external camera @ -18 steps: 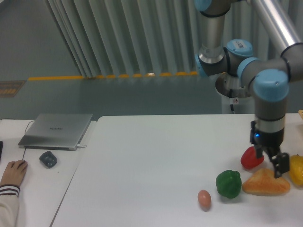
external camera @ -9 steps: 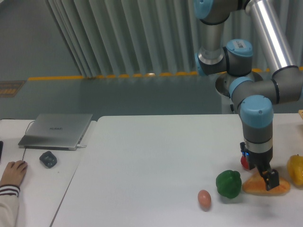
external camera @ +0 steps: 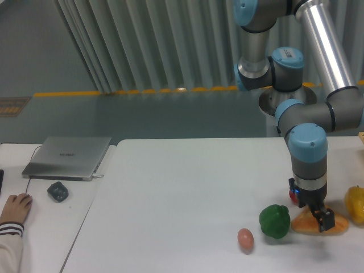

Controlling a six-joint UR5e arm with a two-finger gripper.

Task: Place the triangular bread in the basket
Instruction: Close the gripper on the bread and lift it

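Observation:
The triangular bread [external camera: 336, 226], a golden-orange wedge, lies flat on the white table at the front right. My gripper [external camera: 316, 218] is well above its middle, pointing down. One dark finger [external camera: 326, 219] shows over the bread's right half, and the other is hidden behind the wrist. The finger sits as far off the wrist axis as when the jaws were spread, so the gripper looks open above the bread. No basket is recognisable; only a tan edge [external camera: 362, 136] shows at the right border.
A green pepper [external camera: 274, 221] sits just left of the bread, and a tan egg [external camera: 245, 239] further left. A red pepper [external camera: 293, 196] peeks out behind the wrist, and a yellow pepper [external camera: 356, 205] is at the right edge. A laptop [external camera: 68, 156], a mouse [external camera: 57, 191] and a person's hand [external camera: 16, 207] are at the far left.
The gripper moved down towards the bread, now covering most of the red pepper. The bread has not moved.

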